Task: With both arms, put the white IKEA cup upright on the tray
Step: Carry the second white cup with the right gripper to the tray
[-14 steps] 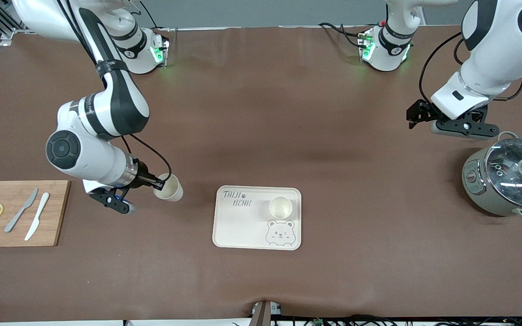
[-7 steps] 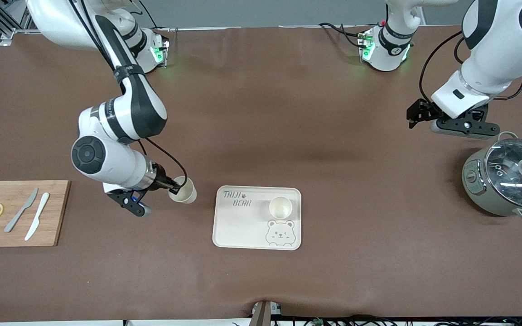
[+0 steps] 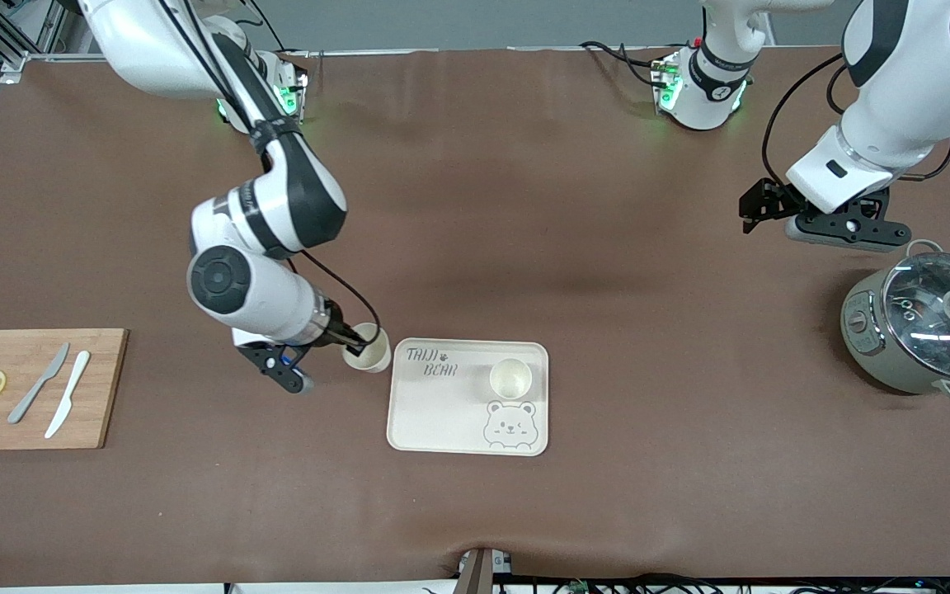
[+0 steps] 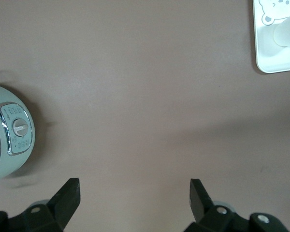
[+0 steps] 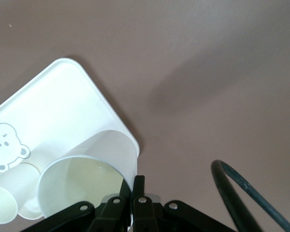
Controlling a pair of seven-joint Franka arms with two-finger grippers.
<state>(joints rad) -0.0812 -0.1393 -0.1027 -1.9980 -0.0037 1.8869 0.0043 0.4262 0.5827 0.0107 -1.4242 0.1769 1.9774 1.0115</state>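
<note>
A brown table [image 3: 475, 511] is filling the view, with two white arms reaching in from the top. A grey lidded pot [image 3: 924, 326] is sitting at the left arm's end, and a wooden board [image 3: 30, 388] with two knives and lemon slices is lying at the right arm's end. A cream tray [image 3: 442, 412] is lying mid-table, with one cup [image 3: 510, 379] standing upright on it. The right gripper [image 3: 353, 338] is pinching the rim of a second cup [image 3: 368, 350], its fingers pressed together on the wall, carrying it over the table just beside the tray's edge. The left gripper [image 3: 759, 206] is waiting over bare table near the pot, fingers spread, holding nothing. The cup looks light, thin-walled and smooth, so a rim pinch is likely suiting it, though squeezing hard could deform it.
</note>
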